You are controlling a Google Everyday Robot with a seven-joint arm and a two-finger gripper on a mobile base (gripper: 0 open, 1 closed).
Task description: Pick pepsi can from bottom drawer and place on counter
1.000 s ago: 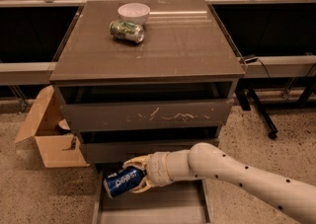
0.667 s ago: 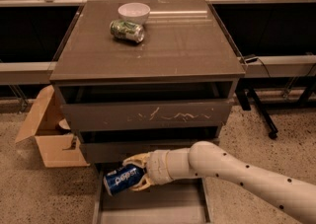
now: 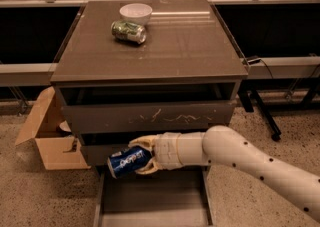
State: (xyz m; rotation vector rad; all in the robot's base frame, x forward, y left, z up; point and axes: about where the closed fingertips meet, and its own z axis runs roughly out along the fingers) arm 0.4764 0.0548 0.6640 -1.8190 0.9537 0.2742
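Note:
The pepsi can [image 3: 128,161] is dark blue with white lettering and lies on its side in my gripper [image 3: 143,155], which is shut on it. The can hangs in the air above the left part of the open bottom drawer [image 3: 152,202], in front of the middle drawer's face. My white arm comes in from the lower right. The counter [image 3: 190,46] is the wide glossy grey-brown top of the cabinet, well above the can.
A green and silver can [image 3: 128,31] lies on its side on the counter's back left, next to a white bowl [image 3: 135,13]. An open cardboard box [image 3: 50,136] stands on the floor left of the cabinet. Metal table legs [image 3: 262,113] stand to the right.
The gripper with the pepsi can has risen, the can now clearly higher and closer to the middle drawer's face. Nothing else has moved.

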